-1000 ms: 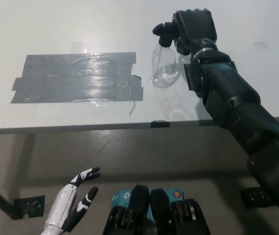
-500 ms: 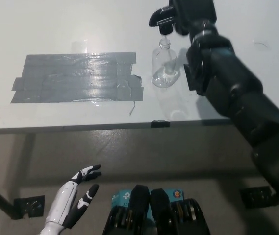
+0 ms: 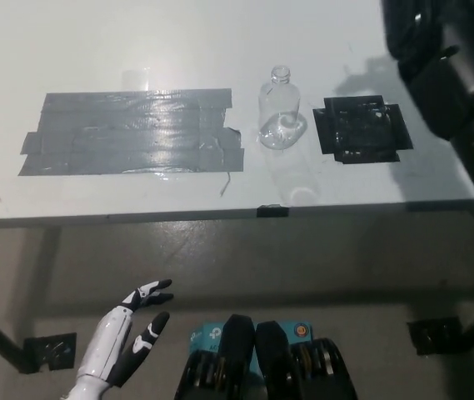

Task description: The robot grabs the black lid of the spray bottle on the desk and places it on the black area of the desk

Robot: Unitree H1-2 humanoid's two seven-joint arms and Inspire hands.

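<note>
- A clear spray bottle (image 3: pixel 281 119) is seen upright and uncapped on the white desk (image 3: pixel 120 42), between a wide grey tape patch (image 3: pixel 128 133) and a small black tape square (image 3: pixel 360 127), just beside both.
- The black right arm (image 3: pixel 453 75) is raised at the upper right corner; its hand is cut off by the frame, so neither its grip nor the black lid can be made out.
- The white left hand (image 3: pixel 128 333) is held below the desk's front edge, fingers spread, empty.
</note>
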